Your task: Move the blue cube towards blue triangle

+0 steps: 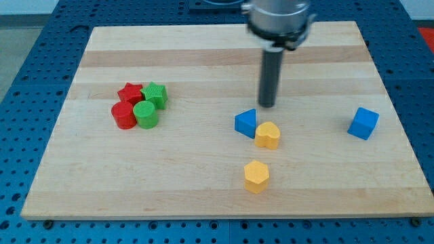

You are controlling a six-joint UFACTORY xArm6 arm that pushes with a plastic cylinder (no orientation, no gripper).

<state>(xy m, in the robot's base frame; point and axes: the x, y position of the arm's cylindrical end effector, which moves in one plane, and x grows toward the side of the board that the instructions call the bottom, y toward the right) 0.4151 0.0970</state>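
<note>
The blue cube (363,123) sits near the board's right edge. The blue triangle (246,123) lies near the board's middle, touching a yellow heart-shaped block (268,135) on its right. My tip (268,105) is on the board just above and right of the blue triangle, close to the yellow heart block, and far to the left of the blue cube.
A yellow hexagonal block (256,176) lies below the heart block. At the view's left is a tight cluster: a red star block (129,93), a red cylinder (123,115), a green star-like block (155,95) and a green cylinder (146,114). The wooden board (203,47) sits on a blue perforated table.
</note>
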